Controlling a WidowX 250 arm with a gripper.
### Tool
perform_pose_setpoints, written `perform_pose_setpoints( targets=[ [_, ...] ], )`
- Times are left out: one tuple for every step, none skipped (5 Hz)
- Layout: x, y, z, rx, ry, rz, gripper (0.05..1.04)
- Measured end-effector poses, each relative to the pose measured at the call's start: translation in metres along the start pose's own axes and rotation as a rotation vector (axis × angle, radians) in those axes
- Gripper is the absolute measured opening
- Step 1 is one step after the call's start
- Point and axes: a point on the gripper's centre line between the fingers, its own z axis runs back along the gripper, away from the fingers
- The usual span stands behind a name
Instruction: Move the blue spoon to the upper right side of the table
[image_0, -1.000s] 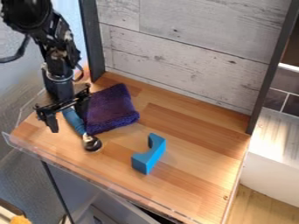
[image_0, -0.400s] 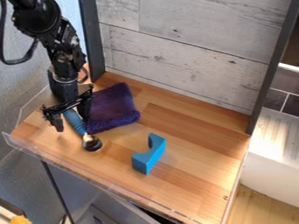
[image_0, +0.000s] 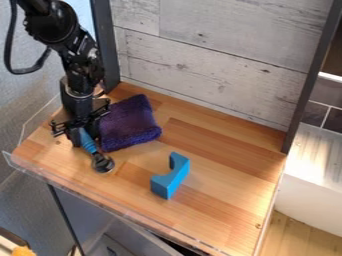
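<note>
At the left of the table (image_0: 224, 187), the black gripper (image_0: 85, 137) hangs low over the wood, its fingers shut on the blue handle of the spoon (image_0: 89, 145). The handle's upper end is hidden under the gripper. The spoon's round metal bowl points toward the table's front edge and now looks dark. Close beside the handle, on its right, lies the purple cloth.
The folded purple cloth (image_0: 129, 124) lies just right of the gripper. A blue arch-shaped block (image_0: 169, 182) stands near the table's middle front. Grey wood boards (image_0: 214, 55) rise along the back, and a low clear rim runs along the front edge.
The gripper has moved slightly right, and its fingers have closed from either side onto the spoon's handle. The spoon's bowl has shifted very slightly left and turned darker.
</note>
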Motion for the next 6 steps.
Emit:
perform_pose_setpoints(
  targets=[
    [-0.001, 0.000, 0.000, 0.003, 0.011, -0.005, 0.396],
    [-0.002, 0.003, 0.000, 0.006, 0.039, -0.031, 0.396],
    [-0.002, 0.017, 0.001, 0.035, 0.129, -0.057, 0.396],
    [0.006, 0.025, 0.023, 0.028, 0.199, -0.058, 0.396],
    [0.010, 0.025, 0.063, -0.034, 0.180, -0.047, 0.396],
    [-0.002, 0.020, 0.098, -0.093, 0.159, -0.022, 0.395]
  ],
)
